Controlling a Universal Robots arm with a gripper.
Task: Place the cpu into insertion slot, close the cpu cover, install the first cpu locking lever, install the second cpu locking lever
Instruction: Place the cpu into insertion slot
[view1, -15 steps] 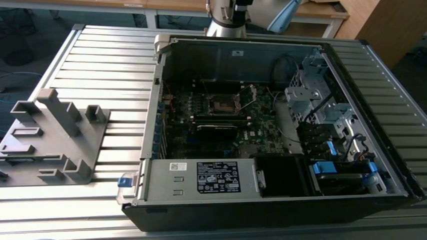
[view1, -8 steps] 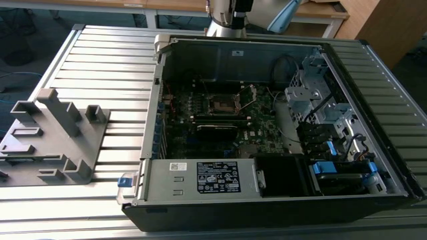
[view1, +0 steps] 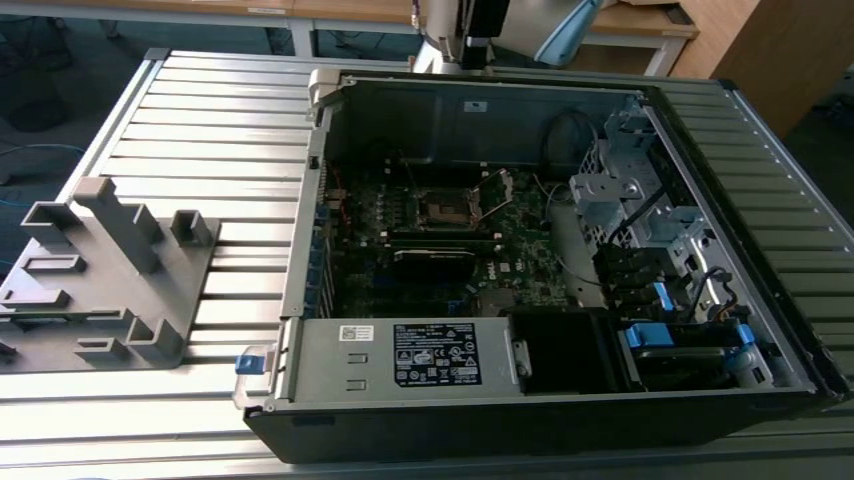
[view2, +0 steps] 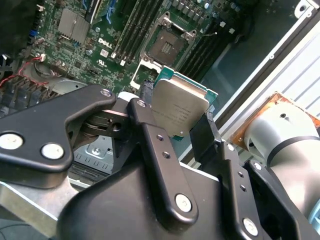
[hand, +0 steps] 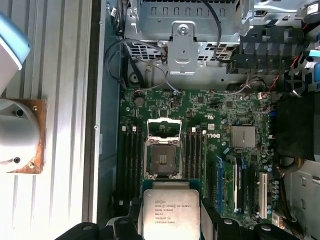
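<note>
Between the black fingers (view2: 150, 137) of the hand (view2: 176, 127) sits the cpu (view2: 179, 107), pinched by two opposite edges. Its dull grey metal top faces the wrist cameras and a green edge shows along one side. The hand is narrowed onto the chip and holds nothing else. The cpu hangs clear above the motherboard (hand: 225, 115), touching nothing there.

The insertion slot (hand: 162, 160) lies below it and a little to one side. In the first wrist view the dark, silver-rimmed square sits just beyond the chip's leading edge, flanked by the memory slots (hand: 130, 150). The chip's edges run parallel to the slot's rim, so as I judge it only a small offset and the height separate the two, with no twist.

The cpu cover (hand: 163, 129) stands flipped open on the side of the slot away from the chip, leaving the slot bare.

In the exterior view the insertion slot (view1: 445, 210) sits toward the far middle of the open computer case (view1: 534, 425). The case lies on the ribbed metal bench (view1: 200, 120), and a grey fixture (view1: 107, 270) stands at the exterior view's left.
</note>
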